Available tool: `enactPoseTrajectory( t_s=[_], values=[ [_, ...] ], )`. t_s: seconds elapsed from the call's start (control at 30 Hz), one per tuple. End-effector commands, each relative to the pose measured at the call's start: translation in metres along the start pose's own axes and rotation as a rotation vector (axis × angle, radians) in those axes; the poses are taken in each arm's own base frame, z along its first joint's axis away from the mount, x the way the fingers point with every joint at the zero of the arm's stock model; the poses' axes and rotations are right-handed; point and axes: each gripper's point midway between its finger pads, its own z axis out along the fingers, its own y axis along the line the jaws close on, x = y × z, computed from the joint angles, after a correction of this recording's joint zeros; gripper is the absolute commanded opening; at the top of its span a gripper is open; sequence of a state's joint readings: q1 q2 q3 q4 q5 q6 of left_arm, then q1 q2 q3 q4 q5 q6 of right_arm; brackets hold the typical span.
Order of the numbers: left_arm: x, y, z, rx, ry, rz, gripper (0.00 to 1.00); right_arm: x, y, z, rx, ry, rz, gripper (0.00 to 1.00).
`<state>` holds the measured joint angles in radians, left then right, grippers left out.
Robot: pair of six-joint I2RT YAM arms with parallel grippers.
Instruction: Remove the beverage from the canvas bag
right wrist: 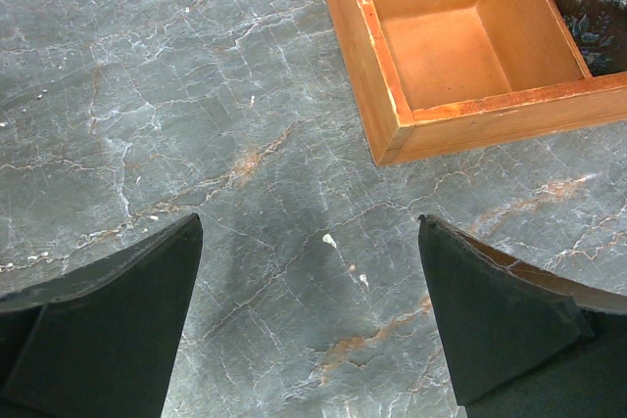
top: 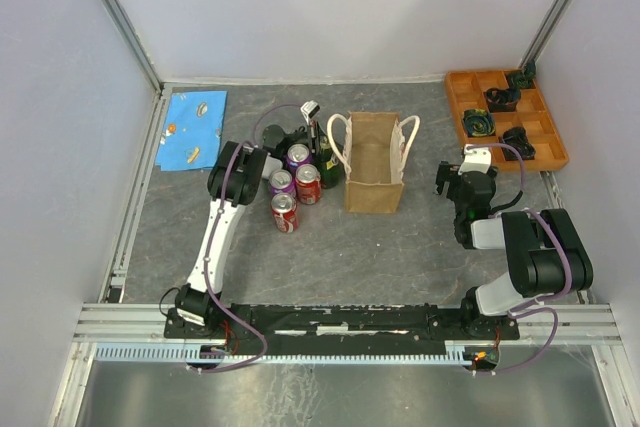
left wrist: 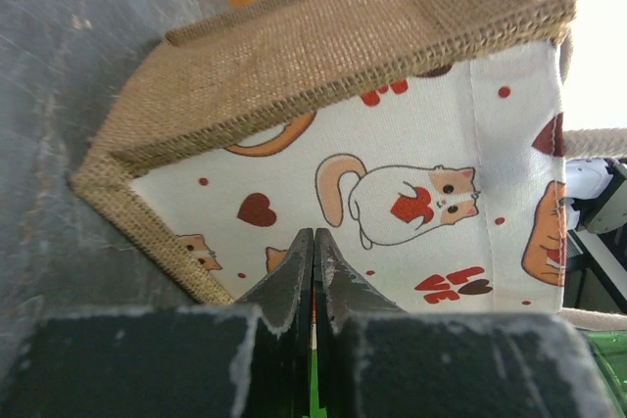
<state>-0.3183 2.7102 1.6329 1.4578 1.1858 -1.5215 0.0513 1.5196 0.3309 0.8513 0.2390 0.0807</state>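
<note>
The canvas bag (top: 373,175) stands upright mid-table with its white rope handles at the sides; from above, its open mouth shows only tan lining. Just left of it stand a green bottle (top: 326,163), two purple cans (top: 298,155) and two red cans (top: 308,184). My left gripper (top: 320,147) is low beside the bottle, close to the bag's left side. In the left wrist view this gripper (left wrist: 313,234) is shut with nothing between its fingers, facing the bag's cat-print panel (left wrist: 421,124), and green glass (left wrist: 602,369) shows below. My right gripper (right wrist: 309,227) is open over bare table.
An orange compartment tray (top: 455,97) with dark items sits at the back right; its corner (right wrist: 392,95) lies just ahead of the right gripper (top: 450,182). A blue patterned cloth (top: 192,129) lies at the back left. Walls enclose three sides.
</note>
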Motion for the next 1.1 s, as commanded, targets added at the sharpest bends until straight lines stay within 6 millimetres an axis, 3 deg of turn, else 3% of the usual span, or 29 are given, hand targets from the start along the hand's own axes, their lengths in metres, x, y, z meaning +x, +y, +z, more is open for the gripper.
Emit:
enactPoseTrajectory(
  t_s=[0.0, 0.33, 0.57, 0.77, 0.9, 1.07],
  values=[
    [0.051, -0.011, 0.02, 0.052, 0.124, 0.015, 0.03, -0.021, 0.002, 0.005, -0.006, -0.058, 0.009, 0.99],
    [0.094, -0.032, 0.033, 0.077, 0.208, 0.032, 0.03, -0.021, 0.002, 0.005, -0.006, -0.058, 0.01, 0.99],
    [0.107, -0.041, 0.03, 0.068, 0.189, 0.016, 0.03, -0.021, 0.002, 0.005, -0.006, -0.058, 0.011, 0.99],
    [0.106, -0.052, 0.03, 0.067, 0.177, 0.034, 0.03, -0.022, 0.002, 0.005, -0.006, -0.06, 0.011, 0.99],
    [0.101, -0.043, 0.032, 0.032, 0.168, 0.032, 0.03, -0.022, 0.002, 0.005, -0.006, -0.059, 0.01, 0.99],
    [0.066, -0.038, 0.041, 0.017, 0.141, 0.083, 0.03, -0.022, 0.002, 0.005, -0.007, -0.059, 0.01, 0.99]
  ],
)
